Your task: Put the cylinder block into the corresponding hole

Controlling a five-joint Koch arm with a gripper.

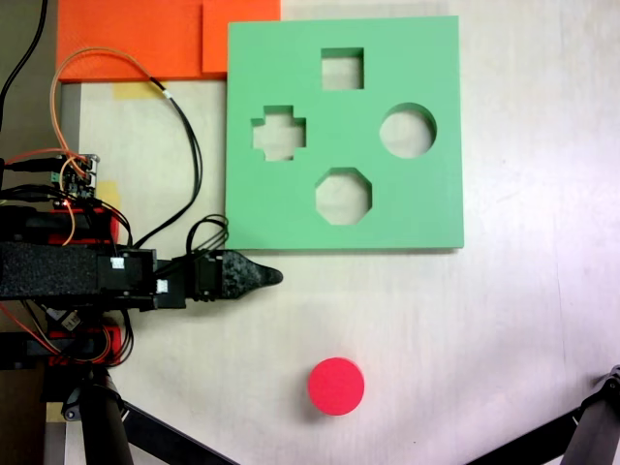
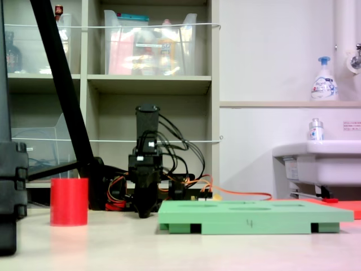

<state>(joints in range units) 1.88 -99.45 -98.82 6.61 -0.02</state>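
**Where everything sits**

In the first exterior view, your board (image 1: 281,208) lies at the top centre, its round hole (image 1: 407,131) on the board's right side. The gripper (image 1: 271,276) sits just below the board's lower left corner. The cylinder (image 1: 336,386) stands lower, well apart from both, on the table (image 1: 504,329).

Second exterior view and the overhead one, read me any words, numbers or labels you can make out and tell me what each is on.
"4": a dark handwritten mark, apparently that digit, on the green foam board front edge.
Soap pump bottle label: too blurred.
Small bottle label: too small.
White wall sign: unreadable.
First exterior view: none.
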